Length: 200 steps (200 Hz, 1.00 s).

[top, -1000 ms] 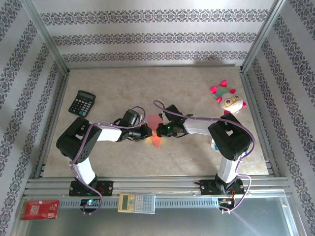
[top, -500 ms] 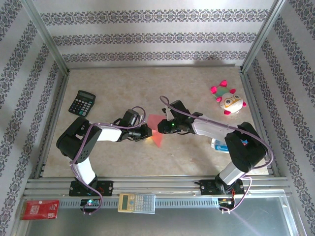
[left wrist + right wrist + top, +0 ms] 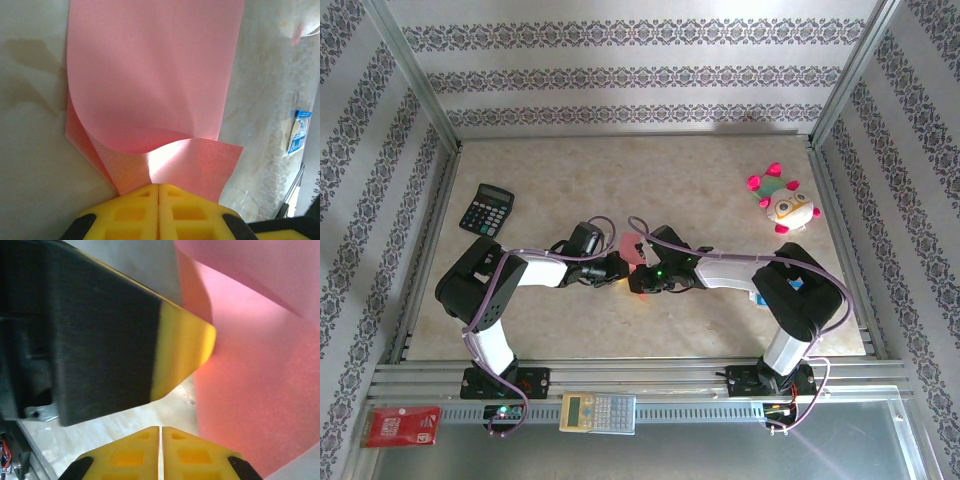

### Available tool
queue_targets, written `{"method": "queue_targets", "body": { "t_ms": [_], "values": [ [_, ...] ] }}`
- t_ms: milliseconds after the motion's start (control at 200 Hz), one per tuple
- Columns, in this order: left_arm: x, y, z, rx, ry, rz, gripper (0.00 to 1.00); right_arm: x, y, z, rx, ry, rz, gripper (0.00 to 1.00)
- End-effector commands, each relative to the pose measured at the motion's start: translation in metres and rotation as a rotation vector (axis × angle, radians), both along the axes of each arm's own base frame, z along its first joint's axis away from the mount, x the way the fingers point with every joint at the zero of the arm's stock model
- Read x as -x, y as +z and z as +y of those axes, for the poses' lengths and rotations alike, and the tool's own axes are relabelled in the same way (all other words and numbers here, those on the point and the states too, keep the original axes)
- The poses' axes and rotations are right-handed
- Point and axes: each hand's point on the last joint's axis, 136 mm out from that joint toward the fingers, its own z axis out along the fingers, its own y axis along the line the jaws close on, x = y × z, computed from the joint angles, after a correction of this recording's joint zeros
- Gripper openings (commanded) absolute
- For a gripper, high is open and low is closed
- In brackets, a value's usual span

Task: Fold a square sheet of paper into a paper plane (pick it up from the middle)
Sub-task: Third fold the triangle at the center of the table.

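The square sheet of paper (image 3: 631, 247) is salmon pink, folded over on itself and curling up off the table at mid-table. In the left wrist view the paper (image 3: 150, 75) rises in a loose loop, and my left gripper (image 3: 158, 186) is shut on its near edge. My left gripper (image 3: 618, 270) and right gripper (image 3: 640, 280) meet tip to tip. The right gripper (image 3: 161, 428) is shut with nothing between its yellow pads, over the near part of the paper (image 3: 260, 390). The left gripper's yellow-tipped finger (image 3: 185, 355) looms close above it.
A black calculator (image 3: 486, 209) lies at the left and a pink-and-white plush toy (image 3: 782, 201) at the far right. A blue-and-white packet (image 3: 297, 132) lies near the right arm. A grey calculator (image 3: 598, 411) and a red card (image 3: 404, 426) rest on the front rail.
The right gripper moved toward the front rail and a little up, beside the left gripper. Less of the paper shows from above. The left arm held still.
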Motion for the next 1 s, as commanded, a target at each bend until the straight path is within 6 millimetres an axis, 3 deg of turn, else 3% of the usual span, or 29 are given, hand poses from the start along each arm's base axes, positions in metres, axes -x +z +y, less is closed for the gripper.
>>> {"method": "queue_targets", "body": {
  "t_ms": [0, 410, 719, 994],
  "values": [
    [0.017, -0.046, 0.027, -0.154, 0.026, 0.105, 0.1, 0.004, -0.012, -0.002, 0.005, 0.009, 0.02, 0.1],
    [0.011, -0.034, 0.021, -0.132, 0.016, 0.085, 0.1, 0.016, -0.045, -0.025, 0.064, -0.007, 0.073, 0.09],
    [-0.006, 0.028, -0.003, 0.024, 0.012, 0.006, 0.15, 0.024, -0.055, -0.035, 0.06, -0.034, 0.102, 0.07],
    [-0.003, 0.021, -0.016, 0.041, -0.009, 0.048, 0.08, 0.022, -0.058, -0.038, 0.064, -0.054, 0.107, 0.04]
  ]
}}
